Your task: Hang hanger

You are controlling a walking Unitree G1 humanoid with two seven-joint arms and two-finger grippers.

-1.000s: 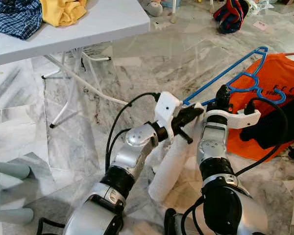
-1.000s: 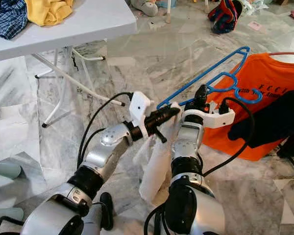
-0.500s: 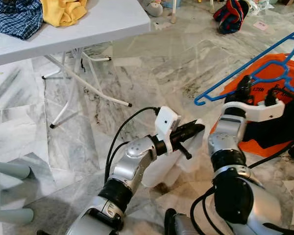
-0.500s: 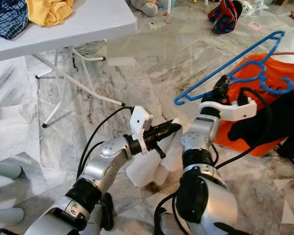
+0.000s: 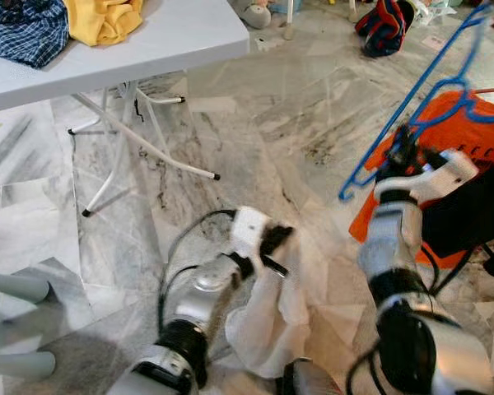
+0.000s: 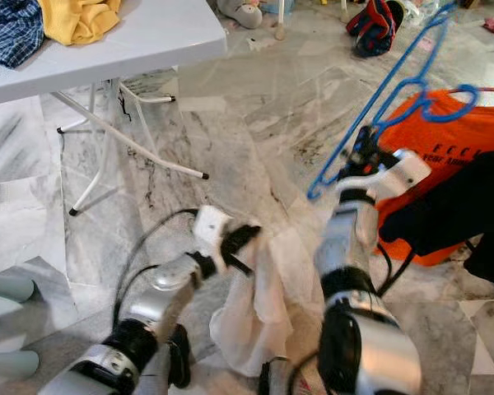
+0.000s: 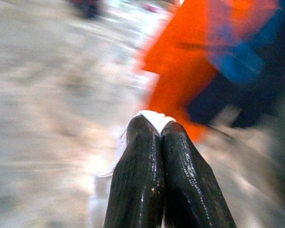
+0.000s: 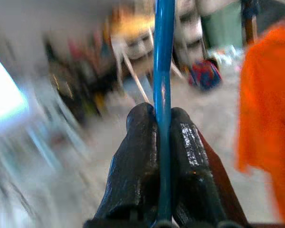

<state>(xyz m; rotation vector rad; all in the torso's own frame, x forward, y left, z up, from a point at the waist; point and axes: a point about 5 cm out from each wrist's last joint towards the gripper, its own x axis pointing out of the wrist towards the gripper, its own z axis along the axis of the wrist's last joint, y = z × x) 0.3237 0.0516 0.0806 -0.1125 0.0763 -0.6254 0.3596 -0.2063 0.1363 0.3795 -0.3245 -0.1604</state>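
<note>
Grey marble floor (image 5: 255, 115) fills the middle, white folding table (image 5: 173, 37) at upper left. Right gripper (image 8: 164, 116) clamps the blue hanger (image 5: 432, 95) at upper right, raised over the orange shirt (image 5: 469, 132). Left gripper (image 7: 156, 130), low in the centre, pinches a white cloth (image 5: 272, 317) that droops beneath.

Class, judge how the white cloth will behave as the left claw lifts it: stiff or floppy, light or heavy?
Probably floppy: the white cloth hangs in loose folds below the left claw. Likely light too, since a pinch at one edge holds it up.
</note>
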